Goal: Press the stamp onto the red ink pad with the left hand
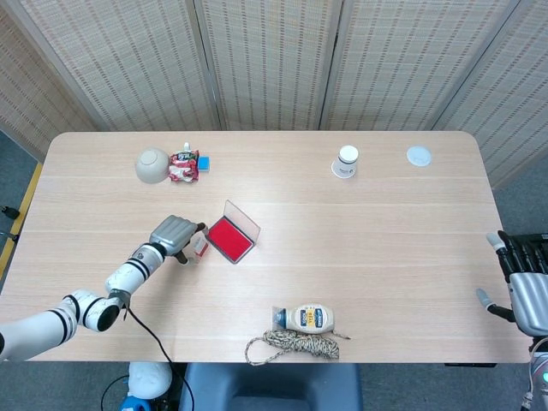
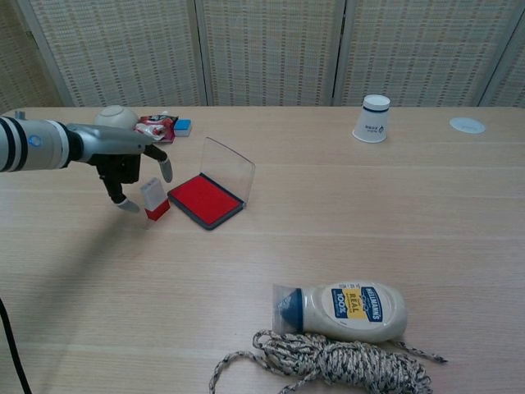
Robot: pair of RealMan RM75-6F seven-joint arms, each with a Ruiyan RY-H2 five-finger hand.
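Chest view shows the left hand (image 2: pixel 123 168) with fingers spread apart, hanging just beside the stamp (image 2: pixel 154 199), which stands upright on the surface (image 2: pixel 344 222) and is not gripped. Right of the stamp lies the red ink pad (image 2: pixel 206 199), lid raised. Far right in the head view, the right hand (image 1: pixel 524 287) rests with fingers apart, holding nothing.

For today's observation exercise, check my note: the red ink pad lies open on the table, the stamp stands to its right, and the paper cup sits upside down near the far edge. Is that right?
One detail is wrong. The stamp stands to the left of the red ink pad, by the left hand, as the chest view shows. The pad does lie open on the table, and the paper cup sits upside down near the far edge.
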